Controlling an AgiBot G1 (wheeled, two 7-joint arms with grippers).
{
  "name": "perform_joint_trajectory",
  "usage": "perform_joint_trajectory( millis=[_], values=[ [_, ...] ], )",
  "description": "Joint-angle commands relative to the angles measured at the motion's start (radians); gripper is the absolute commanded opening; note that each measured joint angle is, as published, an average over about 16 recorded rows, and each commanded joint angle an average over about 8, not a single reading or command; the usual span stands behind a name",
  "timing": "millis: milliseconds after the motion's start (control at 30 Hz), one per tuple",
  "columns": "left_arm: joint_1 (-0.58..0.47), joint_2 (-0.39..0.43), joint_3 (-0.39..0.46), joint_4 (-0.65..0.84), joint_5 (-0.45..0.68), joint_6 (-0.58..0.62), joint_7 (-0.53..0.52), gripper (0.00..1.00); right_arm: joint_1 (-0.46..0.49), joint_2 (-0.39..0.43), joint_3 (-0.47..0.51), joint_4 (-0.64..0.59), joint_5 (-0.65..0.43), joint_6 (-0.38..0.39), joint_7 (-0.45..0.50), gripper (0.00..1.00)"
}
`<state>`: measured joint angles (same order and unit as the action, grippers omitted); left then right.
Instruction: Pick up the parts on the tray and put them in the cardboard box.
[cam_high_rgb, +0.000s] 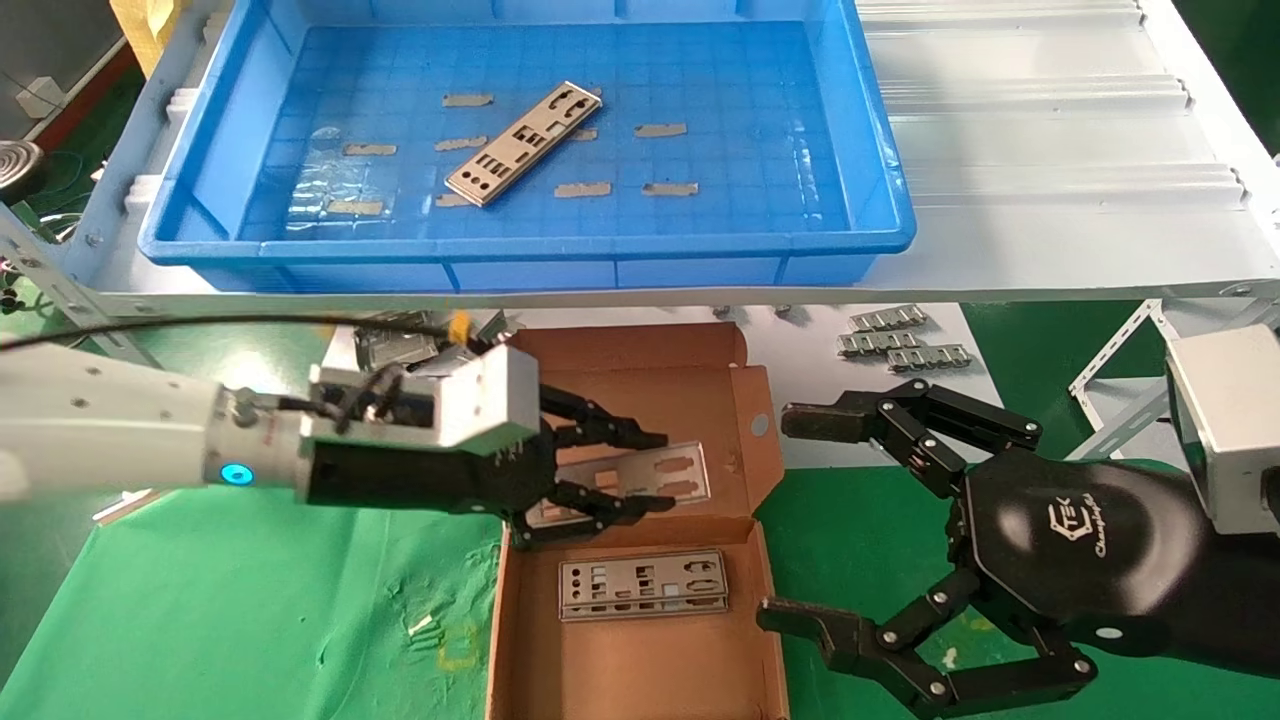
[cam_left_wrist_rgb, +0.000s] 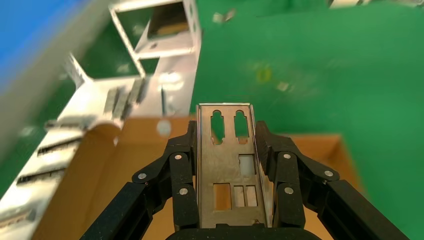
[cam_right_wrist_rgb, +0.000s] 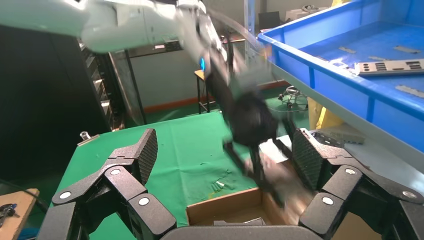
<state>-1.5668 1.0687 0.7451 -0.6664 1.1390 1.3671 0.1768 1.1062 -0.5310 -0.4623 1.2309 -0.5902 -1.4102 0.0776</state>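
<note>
Altogether four parts: one on tray (cam_high_rgb: 880, 215), two in cardboard box (cam_high_rgb: 640, 395), one held (cam_high_rgb: 640, 478).

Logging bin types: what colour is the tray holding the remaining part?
Bright blue tray, with a grid-patterned floor; clearest in the head view.

The only readable marking sits on the black shell of the right hand (cam_high_rgb: 790, 520) in the head view: a white angular logo with the letters "TEK" beside it and a slanted script word beneath, too small to read with certainty.
</note>
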Motion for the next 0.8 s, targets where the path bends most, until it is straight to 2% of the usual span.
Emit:
perform_joint_trajectory(
  millis=[33, 333, 400, 433, 600, 667, 700, 800],
  values=[
    [0.046, 0.022, 0.006, -0.002, 0.018, -0.053, 0.048, 0.0, 0.0, 0.0, 0.0, 0.0, 0.0, 0.0, 0.0, 1.0],
    [0.116, 0.094, 0.031, 0.084, 0.054, -0.108, 0.141, 0.0, 0.0, 0.0, 0.0, 0.0, 0.0, 0.0, 0.0, 1.0],
    [0.121, 0.106, 0.036, 0.107, 0.059, -0.108, 0.155, 0.05, 0.0, 0.0, 0.0, 0.0, 0.0, 0.0, 0.0, 1.0],
    [0.122, 0.111, 0.039, 0.118, 0.062, -0.107, 0.162, 0.14, 0.0, 0.0, 0.0, 0.0, 0.0, 0.0, 0.0, 1.0],
    [0.121, 0.136, 0.048, 0.168, 0.074, -0.098, 0.204, 0.76, 0.0, 0.0, 0.0, 0.0, 0.0, 0.0, 0.0, 1.0],
    [0.121, 0.144, 0.049, 0.184, 0.076, -0.099, 0.226, 0.97, 0.0, 0.0, 0.0, 0.0, 0.0, 0.0, 0.0, 1.0],
    [0.121, 0.147, 0.049, 0.191, 0.077, -0.1, 0.238, 1.0, 0.0, 0.0, 0.0, 0.0, 0.0, 0.0, 0.0, 1.0],
    [0.12, 0.16, 0.047, 0.216, 0.076, -0.103, 0.266, 1.0, 0.0, 0.0, 0.0, 0.0, 0.0, 0.0, 0.0, 1.0]
  ],
)
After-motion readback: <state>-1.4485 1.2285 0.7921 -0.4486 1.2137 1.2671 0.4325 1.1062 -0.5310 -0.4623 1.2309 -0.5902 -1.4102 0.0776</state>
